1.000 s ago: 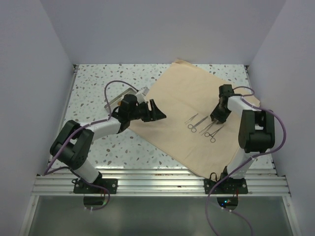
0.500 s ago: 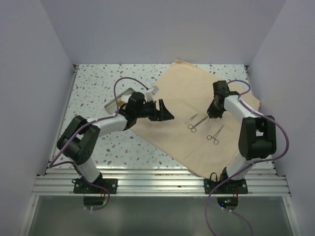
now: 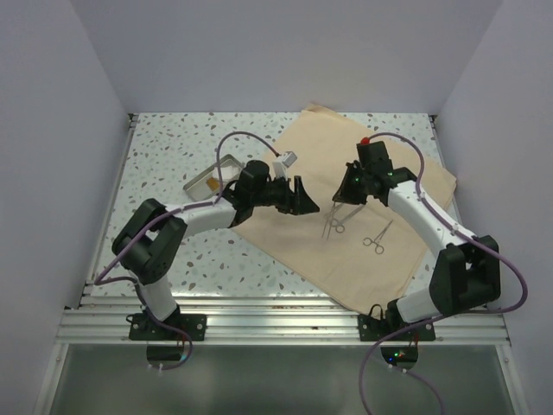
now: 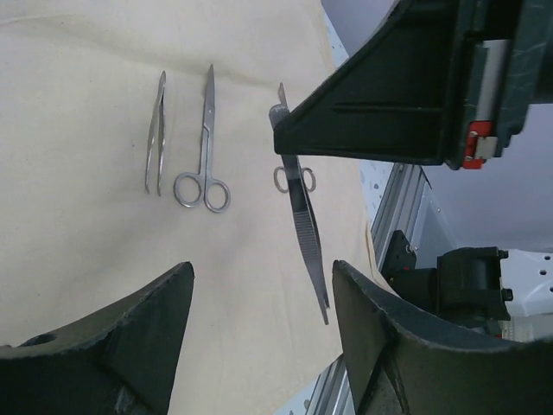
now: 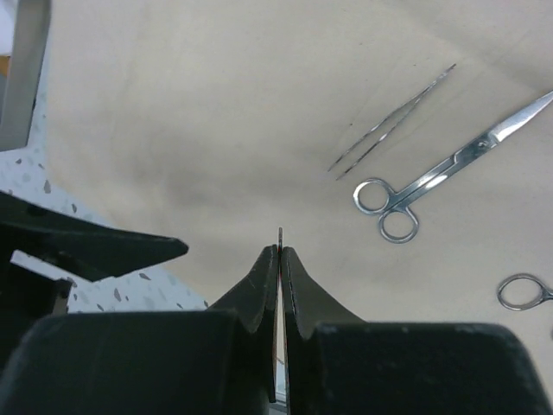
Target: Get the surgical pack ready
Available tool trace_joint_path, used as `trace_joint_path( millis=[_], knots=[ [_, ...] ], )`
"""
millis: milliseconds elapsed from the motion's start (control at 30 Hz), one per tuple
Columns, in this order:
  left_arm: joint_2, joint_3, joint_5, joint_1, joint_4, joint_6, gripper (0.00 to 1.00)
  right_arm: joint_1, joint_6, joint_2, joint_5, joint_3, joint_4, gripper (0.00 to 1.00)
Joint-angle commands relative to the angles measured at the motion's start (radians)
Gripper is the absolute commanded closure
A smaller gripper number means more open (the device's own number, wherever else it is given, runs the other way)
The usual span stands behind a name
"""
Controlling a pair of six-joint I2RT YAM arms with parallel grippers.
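Surgical pack (image 3: 302, 156) isn't bundled up yet: it's a plain tan cloth sheet lying flat and open on the right half of the table, turned like a diamond, with a few soft creases. Toward its near right, tweezers (image 4: 155, 134) lie with scissors (image 4: 203, 147) right beside them, and a 2nd pair of scissors (image 3: 377, 240) lies a bit further right. 1 long forceps (image 4: 307, 233) hangs above the cloth, pinched in the right gripper (image 5: 280, 255). The steel tray (image 3: 197, 175) sits on the table just left of the cloth.

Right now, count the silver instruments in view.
4. Tweezers and scissors lie together on the cloth, another ring-handled pair apart, forceps in the right gripper; the tray may hide more.
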Motion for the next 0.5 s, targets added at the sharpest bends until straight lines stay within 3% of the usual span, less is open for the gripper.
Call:
trace_joint_path(
  millis=[0, 233, 467],
  knots=[
    [0.016, 0.040, 0.016, -0.001, 0.032, 0.007, 0.31, 0.005, -0.029, -0.056, -0.125, -0.011, 0.065, 1.00],
    [0.064, 0.071, 0.068, -0.026, 0.087, -0.056, 0.34, 0.046, -0.023, -0.070, -0.156, -0.014, 0.086, 1.00],
    [0.091, 0.074, 0.080, -0.034, 0.115, -0.081, 0.45, 0.059, -0.020, -0.067, -0.171, -0.016, 0.106, 1.00]
  ],
)
